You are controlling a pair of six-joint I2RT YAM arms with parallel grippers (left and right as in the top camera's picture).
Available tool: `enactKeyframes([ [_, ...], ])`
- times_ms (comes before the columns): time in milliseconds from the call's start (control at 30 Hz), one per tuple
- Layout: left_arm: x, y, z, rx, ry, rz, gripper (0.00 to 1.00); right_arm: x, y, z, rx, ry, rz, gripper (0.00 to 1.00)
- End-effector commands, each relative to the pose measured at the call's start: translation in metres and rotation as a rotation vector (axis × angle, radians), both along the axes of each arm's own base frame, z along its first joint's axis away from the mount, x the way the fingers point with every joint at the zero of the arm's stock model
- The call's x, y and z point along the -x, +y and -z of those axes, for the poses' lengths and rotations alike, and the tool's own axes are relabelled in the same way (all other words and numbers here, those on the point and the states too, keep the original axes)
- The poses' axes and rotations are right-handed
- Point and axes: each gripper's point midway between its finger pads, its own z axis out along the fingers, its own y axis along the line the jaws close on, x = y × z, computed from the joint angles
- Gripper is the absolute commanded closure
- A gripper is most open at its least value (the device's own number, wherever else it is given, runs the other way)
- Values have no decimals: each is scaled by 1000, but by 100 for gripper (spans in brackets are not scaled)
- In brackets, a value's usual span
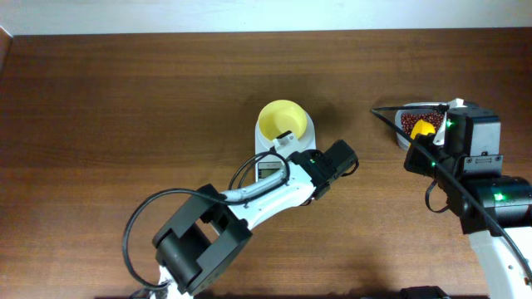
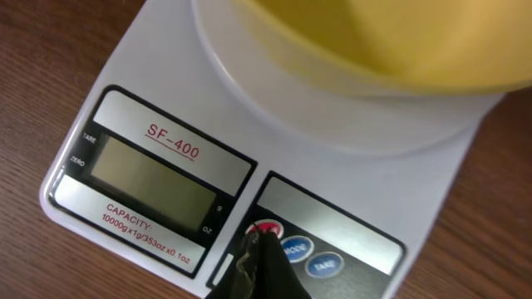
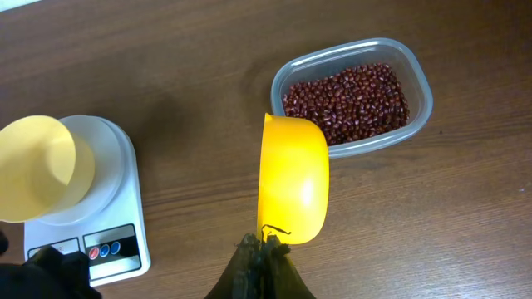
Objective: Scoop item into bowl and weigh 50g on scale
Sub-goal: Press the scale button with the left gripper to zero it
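Note:
The pale-yellow bowl (image 1: 281, 120) stands empty on the white scale (image 1: 268, 169), also in the left wrist view (image 2: 391, 50) and the right wrist view (image 3: 35, 166). The scale's display (image 2: 154, 176) is blank. My left gripper (image 2: 264, 242) is shut, its tip on the red button (image 2: 268, 229) at the scale's front edge. My right gripper (image 3: 264, 249) is shut on the handle of the yellow scoop (image 3: 293, 176), held over the table beside the clear tub (image 3: 421, 75) of reddish-brown beans (image 3: 353, 98). The scoop's bowl faces away, so its contents are hidden.
The tub (image 1: 399, 124) sits at the right of the wooden table (image 1: 125, 108), partly under my right arm (image 1: 474, 166). My left arm (image 1: 249, 199) reaches in from the front edge to the scale. A black cable (image 1: 391, 116) runs by the tub.

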Motion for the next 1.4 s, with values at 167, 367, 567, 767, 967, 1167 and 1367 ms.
enactKeyframes([
  [167,-1,3,12,-17,-1,-18,100,-2,-2,-8,8,-17,4,96],
  [367,-1,2,15,-17,-1,-18,100,-1,-2,-8,8,-16,4,96],
  [567,-3,1,15,-11,-6,-19,100,0,-2,-7,8,-10,4,96],
  [767,-4,1,15,-12,-11,-20,100,2,-2,-5,9,1,4,96],
  [967,-4,1,15,-14,-13,-20,100,2,-2,-5,9,2,4,96],
  [1167,-6,3,13,-25,-27,-24,100,2,-2,-5,9,2,4,96],
  [1367,-6,3,13,-26,-27,-24,100,3,-2,-4,9,6,4,96],
])
